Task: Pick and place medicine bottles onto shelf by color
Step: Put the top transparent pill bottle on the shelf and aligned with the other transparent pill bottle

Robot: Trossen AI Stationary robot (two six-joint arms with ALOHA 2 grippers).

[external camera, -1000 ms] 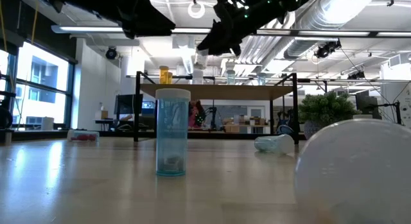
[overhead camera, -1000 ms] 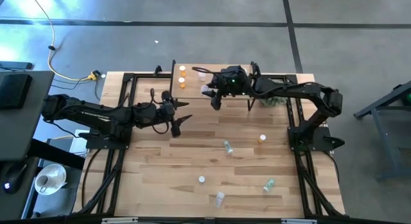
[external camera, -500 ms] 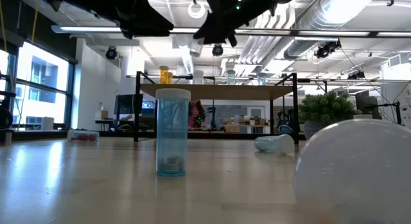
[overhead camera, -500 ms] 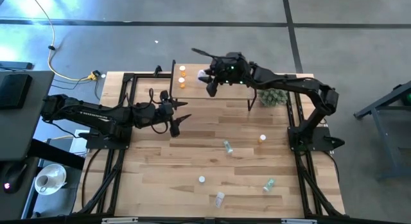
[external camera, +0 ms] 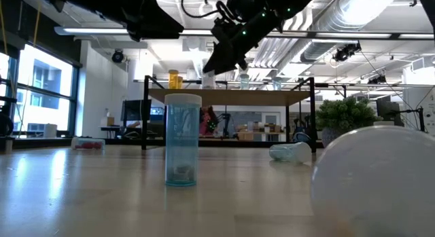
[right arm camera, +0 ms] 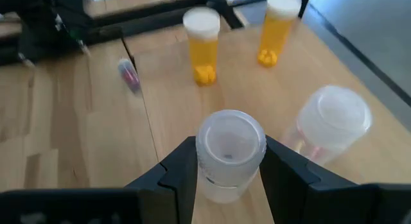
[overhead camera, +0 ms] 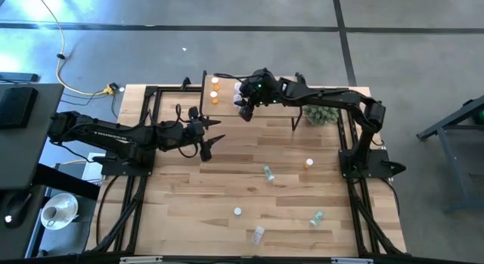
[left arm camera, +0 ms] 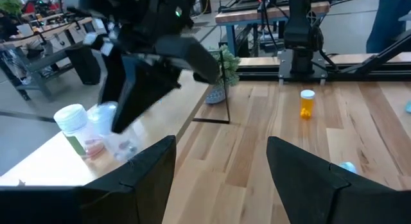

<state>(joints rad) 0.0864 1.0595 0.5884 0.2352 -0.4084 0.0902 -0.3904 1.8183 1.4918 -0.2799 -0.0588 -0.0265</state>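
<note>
The right gripper point(right arm camera: 228, 176) has its jaws closed on a clear white-capped bottle point(right arm camera: 229, 153), held upright over the shelf point(right arm camera: 173, 121) near its left end — in the high view the right gripper point(overhead camera: 243, 107) sits just beside the two orange bottles there. From the right wrist, a pink-tinted bottle point(right arm camera: 331, 124) stands on the shelf right next to the held one, and farther along the board two orange bottles point(right arm camera: 202, 45) stand upright, apart from each other, their white caps on. A small pink bottle point(right arm camera: 128, 75) lies on its side on the counter point(right arm camera: 51, 121) beyond the shelf's edge. The left gripper point(overhead camera: 208, 141) hovers over the counter in front of the shelf's left end, its jaws spread wide with nothing between them — the left wrist view shows the two dark fingers point(left arm camera: 144, 169) well apart. Out on the counter point(overhead camera: 227, 181) in the high view, a green bottle point(overhead camera: 268, 172) lies on its side near the middle, an orange bottle point(overhead camera: 308, 163) stands to its right, another green bottle point(overhead camera: 317, 217) lies nearer the front right, and a white cap point(overhead camera: 237, 212) and a pale bottle point(overhead camera: 259, 234) sit near the front. A green plant point(overhead camera: 322, 114) rests by the shelf's right end. In the low view a blue bottle point(external camera: 182, 139) stands upright close to the camera.
</note>
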